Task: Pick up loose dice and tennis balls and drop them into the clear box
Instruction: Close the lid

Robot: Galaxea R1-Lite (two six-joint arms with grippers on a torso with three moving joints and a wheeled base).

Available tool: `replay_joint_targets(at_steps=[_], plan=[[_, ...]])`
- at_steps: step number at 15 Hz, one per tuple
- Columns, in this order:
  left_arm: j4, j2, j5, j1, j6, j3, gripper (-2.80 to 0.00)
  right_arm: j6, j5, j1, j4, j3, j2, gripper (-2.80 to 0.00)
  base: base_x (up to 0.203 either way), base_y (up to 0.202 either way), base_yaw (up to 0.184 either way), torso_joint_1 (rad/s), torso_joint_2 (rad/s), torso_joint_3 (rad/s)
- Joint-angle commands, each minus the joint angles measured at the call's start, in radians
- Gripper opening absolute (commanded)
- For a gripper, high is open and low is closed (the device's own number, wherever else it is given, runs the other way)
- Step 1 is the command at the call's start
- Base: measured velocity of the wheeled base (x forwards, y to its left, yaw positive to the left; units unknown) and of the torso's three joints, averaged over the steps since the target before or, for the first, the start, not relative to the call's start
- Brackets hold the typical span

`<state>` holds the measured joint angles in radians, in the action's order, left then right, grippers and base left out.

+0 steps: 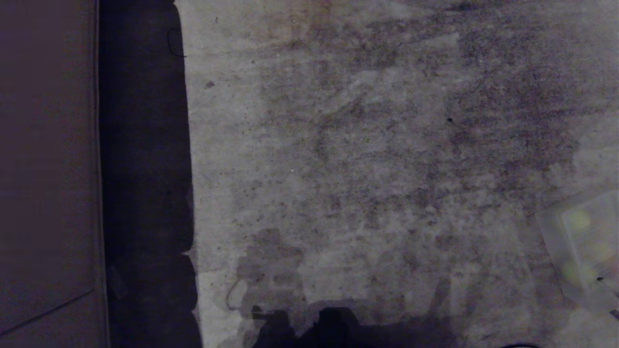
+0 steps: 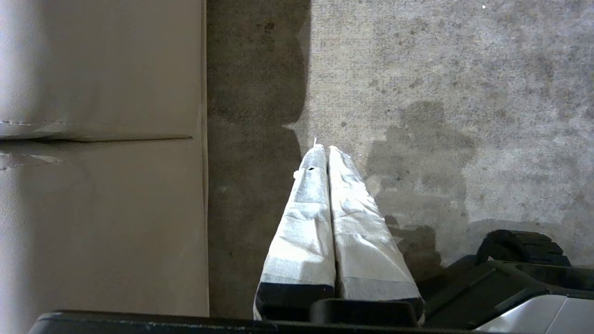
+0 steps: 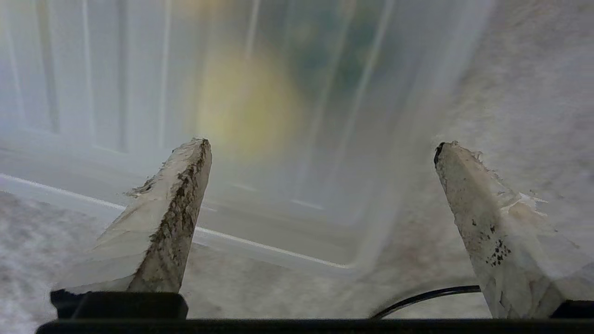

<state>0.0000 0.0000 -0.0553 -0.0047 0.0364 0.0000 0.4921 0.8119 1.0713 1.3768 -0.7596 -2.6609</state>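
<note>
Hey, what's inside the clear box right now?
Through the clear box wall, one yellow-green round shape, probably a tennis ball, and a dark green blur behind it. The head view adds pale yellow-green blobs. Exact count and any dice stay hidden.

— What sort of place is this?
— A home room, by the look of it: worn, blotchy grey carpet (image 1: pixel 387 145) underfoot.
— Anything else?
— A beige leather sofa (image 2: pixel 93 208) with stitched cushion seams stands along the carpet's edge.

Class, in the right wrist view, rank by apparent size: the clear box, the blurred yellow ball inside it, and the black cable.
1. clear box
2. yellow ball, blurred, so extent unsure
3. black cable
</note>
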Motion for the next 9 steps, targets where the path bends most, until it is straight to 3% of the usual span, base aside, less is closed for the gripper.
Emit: replay_joint_targets(at_steps=[1, 9], plan=[[0.000, 0.002, -0.001, 0.000, 0.000, 0.002, -2.80, -0.002, 0.005, 0.007, 0.007, -0.010, -0.021, 0.00, 0.000, 0.000, 0.000, 0.000, 0.00, 0.000], [0.000, 0.002, -0.001, 0.000, 0.000, 0.002, -2.80, -0.071, 0.003, 0.026, -0.024, -0.029, -0.051, 0.00, 0.000, 0.000, 0.000, 0.000, 0.00, 0.000]])
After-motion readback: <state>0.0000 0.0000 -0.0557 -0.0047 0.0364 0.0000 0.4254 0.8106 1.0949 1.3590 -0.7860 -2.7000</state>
